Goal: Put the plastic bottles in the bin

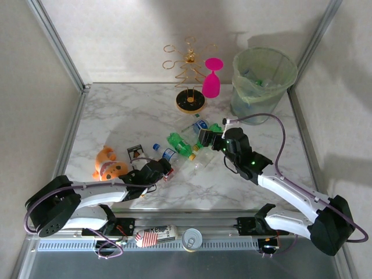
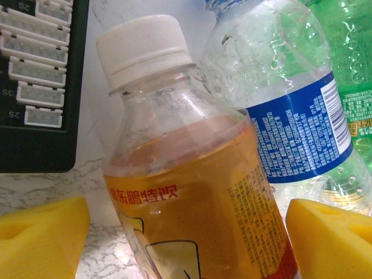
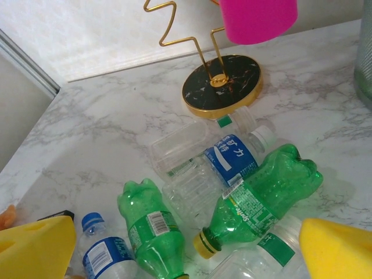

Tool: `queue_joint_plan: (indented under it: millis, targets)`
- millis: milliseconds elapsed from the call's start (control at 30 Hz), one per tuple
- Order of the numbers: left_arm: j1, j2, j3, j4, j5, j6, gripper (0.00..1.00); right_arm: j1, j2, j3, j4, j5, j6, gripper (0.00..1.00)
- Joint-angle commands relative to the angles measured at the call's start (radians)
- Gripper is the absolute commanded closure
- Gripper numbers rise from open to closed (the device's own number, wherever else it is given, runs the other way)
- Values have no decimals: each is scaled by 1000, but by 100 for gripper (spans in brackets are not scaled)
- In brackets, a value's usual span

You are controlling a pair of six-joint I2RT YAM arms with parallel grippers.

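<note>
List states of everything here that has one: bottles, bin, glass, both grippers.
orange-label bottle: lying, cap on, between left fingers
Sprite bottle: lying, yellow cap on
blue-label bottle: lying, white cap on
bin: upright, bagged, bottles inside
pink glass: inverted on gold rack
left gripper: open around orange-label bottle
right gripper: open, empty
</note>
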Motion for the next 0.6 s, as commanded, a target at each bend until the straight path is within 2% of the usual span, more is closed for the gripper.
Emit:
queue_joint_plan:
  millis: [0, 200, 433, 567]
  targets:
    - [-2, 66, 23, 66, 13, -26, 16, 7, -24, -18, 8, 41, -7, 1]
    - [-3, 125, 44, 92, 49, -26, 23, 7, -37, -35, 2, 56, -7, 1]
    - [-6, 129, 43, 102, 40, -31, 30, 8, -53, -42, -3, 69, -11, 1]
    - [-8, 108, 44, 107, 30, -19, 40, 7, -53, -40, 2, 58, -12, 1]
